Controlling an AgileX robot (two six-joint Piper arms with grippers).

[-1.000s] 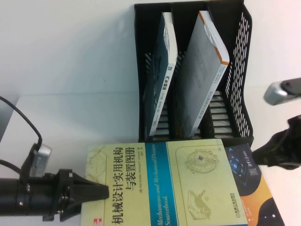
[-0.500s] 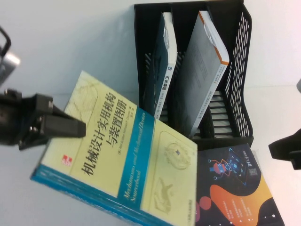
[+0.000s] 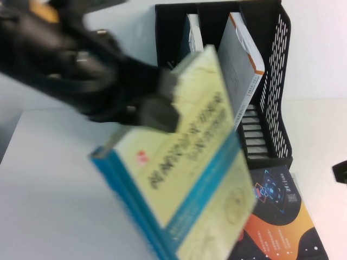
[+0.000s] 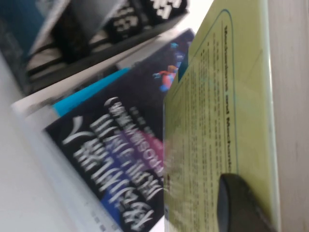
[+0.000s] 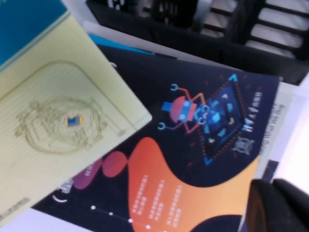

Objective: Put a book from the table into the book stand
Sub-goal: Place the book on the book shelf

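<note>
Progress is about halfway, judged from the high view: the book [image 3: 187,168] is off the surface [image 3: 49,179], tilted in the air in front of the book stand [image 3: 274,81], but it is not yet in any slot. The left gripper [image 3: 157,111] pinches it with its fingers at one edge, high at the left-centre of this view. Two slots of the stand already carry a book each, one dark teal-blue and one grey; the slot at the right looks free, so the book must yet be stood upright and lowered there. On its cover a small red mark and black Chinese characters show, too smeared to read. The right gripper [image 3: 340,172] appears only as a dark piece at the right border, beside the black book [image 3: 282,216].

Left wrist view: one dark finger [image 4: 236,203] presses on the pale yellow cover; the fine print there cannot be read. White Chinese characters stand on the black book [image 4: 120,159] below it, blurred.

Right wrist view: the black book [image 5: 203,145] lies flat with a robot drawing and small unreadable text. Only a dark part of the right arm shows in the corner, so one cannot tell how the right gripper's fingers stand.
</note>
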